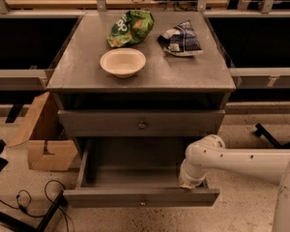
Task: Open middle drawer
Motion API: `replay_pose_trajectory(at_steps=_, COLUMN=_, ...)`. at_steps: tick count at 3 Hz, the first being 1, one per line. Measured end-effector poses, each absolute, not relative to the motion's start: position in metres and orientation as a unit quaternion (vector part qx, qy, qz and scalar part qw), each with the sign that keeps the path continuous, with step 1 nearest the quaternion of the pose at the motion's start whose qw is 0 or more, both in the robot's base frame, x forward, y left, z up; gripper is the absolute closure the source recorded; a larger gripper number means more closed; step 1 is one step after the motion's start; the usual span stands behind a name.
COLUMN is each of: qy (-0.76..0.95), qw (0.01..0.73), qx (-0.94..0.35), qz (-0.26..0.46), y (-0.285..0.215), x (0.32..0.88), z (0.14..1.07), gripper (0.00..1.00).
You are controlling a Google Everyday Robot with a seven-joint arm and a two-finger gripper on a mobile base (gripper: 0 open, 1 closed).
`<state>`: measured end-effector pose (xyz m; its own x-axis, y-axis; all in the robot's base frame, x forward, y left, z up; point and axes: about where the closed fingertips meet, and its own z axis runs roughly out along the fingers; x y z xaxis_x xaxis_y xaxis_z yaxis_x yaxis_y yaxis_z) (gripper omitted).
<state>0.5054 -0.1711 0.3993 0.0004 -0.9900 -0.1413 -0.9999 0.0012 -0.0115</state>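
The grey cabinet (87,66) fills the middle of the view, its top edges running close to dark shelving on both sides. Below the top, 1 closed drawer front (101,123) carries a small round knob (141,125). Under it the middle drawer (111,197) stands open toward the camera, its front well forward of the cabinet face. Its box shows a bare grey floor and walls, and the only thing inside is the end of the robot.

The white arm (241,161) reaches in from the right, crosses the drawer's right wall and bends down. The gripper (187,182) sits in the right front corner, just behind the drawer front and beside the right wall. Whether it is released or clenched cannot be told. The left and middle of the drawer box are open room.

A cardboard box (48,153) stands on the floor just left of the cabinet, 1 flap raised, its inside not visible.

On the top sit 3 things: a cream bowl (123,62) near the front with a plain inside, a green bag (130,28) just behind it, and a dark blue bag (181,38) to the right, apart from both.

Black cables (24,199) lie on the floor by the drawer's left front corner
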Motion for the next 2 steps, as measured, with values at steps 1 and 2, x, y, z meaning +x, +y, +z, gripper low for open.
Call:
replay_pose_trajectory(at_steps=1, qy=0.706, qw=0.052, qx=-0.705, qz=0.047, y=-0.1706, x=0.5065, z=0.3996, gripper=1.0)
replay_pose_trajectory(at_steps=2, qy=0.703, qw=0.05, qx=-0.707, qz=0.053, y=-0.1702, x=0.5005, z=0.4052, gripper=1.0)
